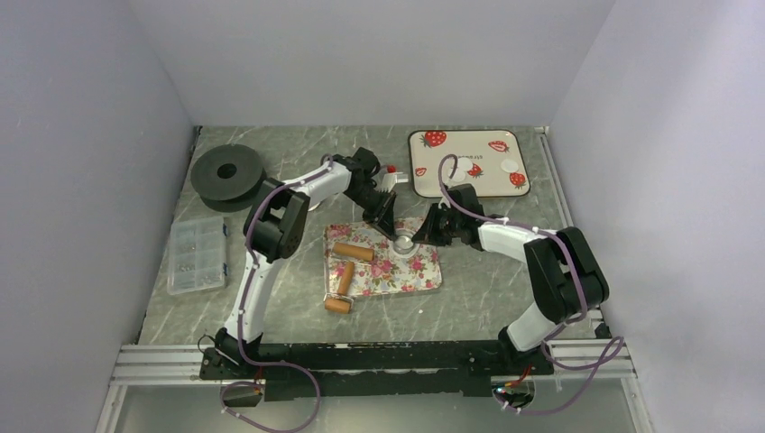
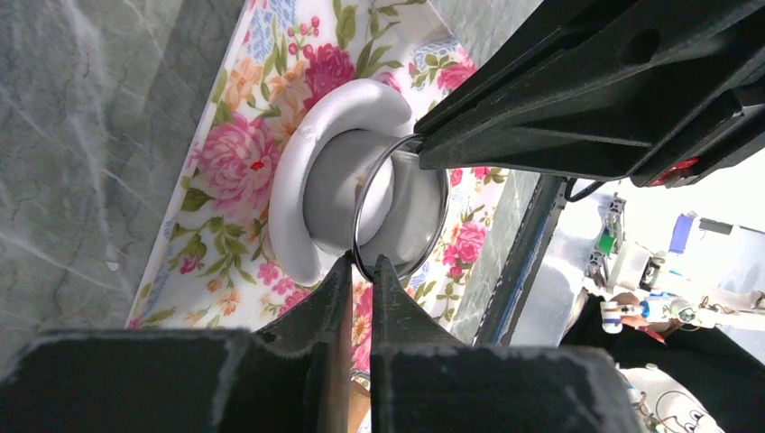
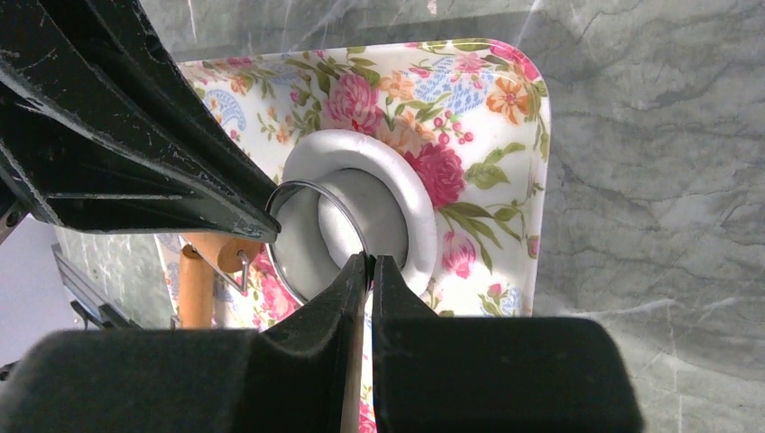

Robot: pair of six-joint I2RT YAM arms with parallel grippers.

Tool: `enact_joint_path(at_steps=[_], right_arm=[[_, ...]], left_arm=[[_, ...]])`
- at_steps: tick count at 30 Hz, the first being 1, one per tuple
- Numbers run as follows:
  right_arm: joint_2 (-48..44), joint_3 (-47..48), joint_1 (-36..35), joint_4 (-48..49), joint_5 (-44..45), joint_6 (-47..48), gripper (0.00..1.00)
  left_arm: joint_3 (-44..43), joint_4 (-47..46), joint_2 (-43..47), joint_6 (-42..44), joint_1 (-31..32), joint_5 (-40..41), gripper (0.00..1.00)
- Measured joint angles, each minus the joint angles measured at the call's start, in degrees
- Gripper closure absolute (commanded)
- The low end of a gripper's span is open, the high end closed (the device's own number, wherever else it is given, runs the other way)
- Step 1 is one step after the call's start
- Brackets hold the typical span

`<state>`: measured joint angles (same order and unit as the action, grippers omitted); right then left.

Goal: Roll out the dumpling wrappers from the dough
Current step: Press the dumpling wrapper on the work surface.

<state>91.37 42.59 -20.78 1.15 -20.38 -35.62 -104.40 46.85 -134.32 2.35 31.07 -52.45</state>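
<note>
On the floral tray (image 1: pixel 424 271) lies a flattened white dough (image 2: pixel 298 180) with a round hole pressed into its middle. A thin metal ring cutter (image 2: pixel 431 242) stands in that hole with a piece of dough inside it. My left gripper (image 2: pixel 361 264) is shut on the ring's near rim. My right gripper (image 3: pixel 368 262) is shut on the opposite rim of the ring cutter (image 3: pixel 290 194). The two meet over the dough (image 1: pixel 403 244). Three dumpling wrappers (image 1: pixel 465 168) (image 1: pixel 511 165) lie on the strawberry tray (image 1: pixel 433 180) at the back.
Wooden roller pieces (image 1: pixel 354 252) (image 1: pixel 344 275) (image 1: pixel 338 306) lie on and beside the floral tray's left half. A black spool (image 1: pixel 227 174) and a clear parts box (image 1: pixel 197 253) sit at the left. White walls close in the table.
</note>
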Motion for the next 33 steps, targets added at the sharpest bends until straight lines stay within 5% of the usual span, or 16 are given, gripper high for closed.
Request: enact_joint_path(at_steps=[9, 19, 27, 33], right_arm=[[-6.3, -7.9, -3.6, 5.5, 5.5, -2.1, 1.00], [0.8, 1.7, -0.1, -2.9, -1.8, 2.2, 1.00], [-8.2, -10.8, -4.3, 7.7, 5.2, -3.1, 1.00], [-1.9, -1.5, -2.4, -0.7, 2.3, 0.3, 1.00]], left_arm=[[-9.1, 8.5, -4.7, 1.8, 0.2, 0.4, 1.00], [0.7, 3.4, 1.3, 5.5, 0.4, 0.4, 1.00], [-6.9, 10.2, -2.7, 6.5, 1.6, 1.6, 1.00], [-3.2, 8.1, 0.0, 7.5, 1.8, 3.2, 1.00]])
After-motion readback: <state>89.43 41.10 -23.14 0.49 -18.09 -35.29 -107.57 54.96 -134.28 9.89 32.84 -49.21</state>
